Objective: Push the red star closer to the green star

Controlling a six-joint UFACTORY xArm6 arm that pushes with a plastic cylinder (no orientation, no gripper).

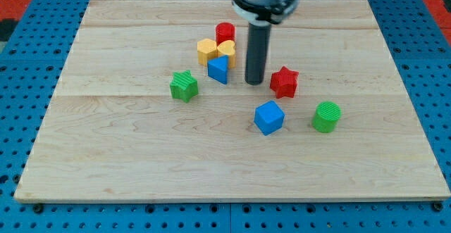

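My tip (254,82) stood on the wooden bench (127,155) a little above the middle of the frame, in the gap between the blue triangular block (218,70) on its left and the red star (285,82) on its right. It was just beside the red star, though it did not touch it. The tool was only a plain dark rod with nothing that opens or shuts, and it held nothing. The green star (184,86) lay left of centre, well apart from the red star. Above the blue triangular block sat a yellow hexagon (206,51), a yellow heart (227,50) and a red cylinder (225,32), clustered close. Lower right of centre lay a blue cube (269,117) and a green cylinder (326,116)
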